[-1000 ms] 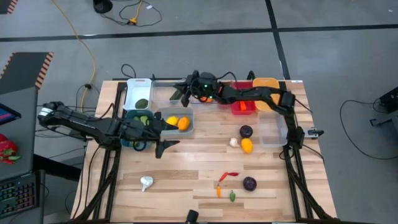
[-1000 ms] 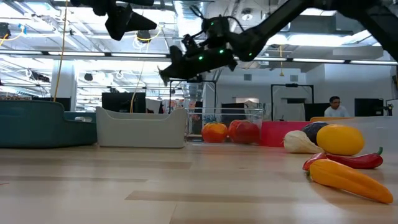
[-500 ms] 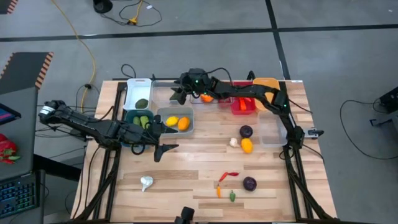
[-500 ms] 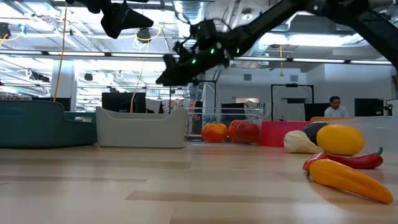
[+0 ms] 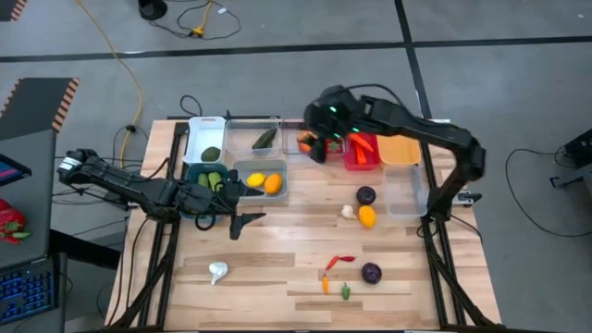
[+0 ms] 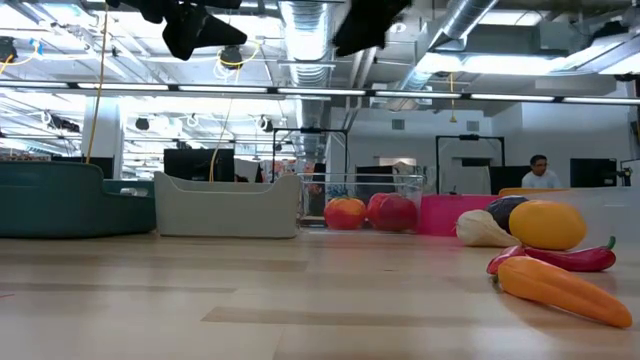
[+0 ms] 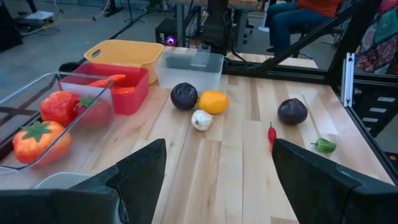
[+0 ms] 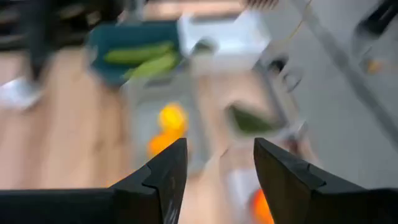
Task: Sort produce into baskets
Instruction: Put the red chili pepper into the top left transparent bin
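My right gripper [image 5: 319,145] hangs open and empty above the clear tub [image 5: 298,146] that holds red and orange tomatoes [image 7: 59,109]; its fingers stand apart in the right wrist view [image 8: 214,180]. A green cucumber [image 5: 265,140] lies in the other clear tub [image 5: 239,141] at the far edge. My left gripper [image 5: 242,207] is open and empty in front of the teal tub [image 5: 192,174] and the grey-blue tub [image 5: 281,188], as its wrist view [image 7: 217,186] also shows. The grey-blue tub holds a lemon and an orange fruit. The teal tub holds cucumbers [image 5: 215,179].
White tub [image 5: 205,128], red tub [image 5: 363,163], orange tub [image 5: 400,151] and a clear tub [image 5: 405,192] stand at the far and right sides. Loose on the table lie purple balls [image 5: 366,195] [image 5: 371,273], garlic [image 5: 348,211] [image 5: 217,271], a lemon [image 5: 367,217], a chilli [image 5: 340,262] and an orange chilli.
My right gripper has gone from above the far clear tub toward the table's right edge and up, out of the low view's middle. A green cucumber now lies in that tub where the gripper stood. My left gripper has stayed where it was.
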You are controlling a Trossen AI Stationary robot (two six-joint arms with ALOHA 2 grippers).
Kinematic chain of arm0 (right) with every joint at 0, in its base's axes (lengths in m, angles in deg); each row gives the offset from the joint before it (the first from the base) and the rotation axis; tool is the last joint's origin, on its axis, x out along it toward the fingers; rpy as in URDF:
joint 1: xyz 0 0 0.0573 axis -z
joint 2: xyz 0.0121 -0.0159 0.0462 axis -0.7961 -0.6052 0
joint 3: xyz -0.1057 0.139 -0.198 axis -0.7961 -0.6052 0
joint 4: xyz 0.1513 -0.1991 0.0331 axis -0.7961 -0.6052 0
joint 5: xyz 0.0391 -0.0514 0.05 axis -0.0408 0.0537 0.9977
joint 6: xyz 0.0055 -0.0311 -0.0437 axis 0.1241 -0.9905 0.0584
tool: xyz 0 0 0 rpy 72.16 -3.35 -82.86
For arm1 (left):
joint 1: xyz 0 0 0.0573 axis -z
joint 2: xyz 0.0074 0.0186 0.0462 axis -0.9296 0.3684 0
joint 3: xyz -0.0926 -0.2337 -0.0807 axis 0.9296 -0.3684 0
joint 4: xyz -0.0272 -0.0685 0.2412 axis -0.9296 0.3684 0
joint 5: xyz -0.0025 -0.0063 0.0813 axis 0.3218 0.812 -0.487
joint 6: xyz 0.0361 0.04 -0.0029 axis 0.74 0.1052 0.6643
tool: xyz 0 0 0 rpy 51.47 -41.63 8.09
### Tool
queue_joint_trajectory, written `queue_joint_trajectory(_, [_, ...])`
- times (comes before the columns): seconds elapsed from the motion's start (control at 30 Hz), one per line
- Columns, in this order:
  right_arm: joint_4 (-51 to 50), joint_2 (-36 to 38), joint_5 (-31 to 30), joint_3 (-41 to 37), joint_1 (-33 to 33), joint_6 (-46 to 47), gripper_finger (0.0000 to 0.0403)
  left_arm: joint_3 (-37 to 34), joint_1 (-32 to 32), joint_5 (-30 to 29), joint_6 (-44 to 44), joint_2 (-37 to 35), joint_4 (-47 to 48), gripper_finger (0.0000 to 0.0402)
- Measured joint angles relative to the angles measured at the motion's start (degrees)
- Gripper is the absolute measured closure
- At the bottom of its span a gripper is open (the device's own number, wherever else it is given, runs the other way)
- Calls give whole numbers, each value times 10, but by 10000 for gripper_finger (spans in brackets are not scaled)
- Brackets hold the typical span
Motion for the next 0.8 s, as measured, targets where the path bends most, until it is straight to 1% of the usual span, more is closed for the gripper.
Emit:
queue_joint_trajectory(0.17, [-162,53,0,0,-79,77,195,0,0,0,2,0,0,123])
queue_joint_trajectory(0.3, [-241,68,0,-1,-164,135,195,0,0,0,14,4,1,123])
queue_joint_trajectory(0.4, [-272,63,0,-2,-228,178,195,0,0,0,15,8,-2,123])
queue_joint_trajectory(0.53, [-282,42,0,-6,-311,241,195,0,0,0,15,12,-3,123])
queue_joint_trajectory(0.67, [-289,6,-4,-25,-382,280,195,0,0,4,14,18,0,123])
queue_joint_trajectory(0.8, [-294,-43,-27,-32,-438,304,195,0,0,6,11,23,1,123])
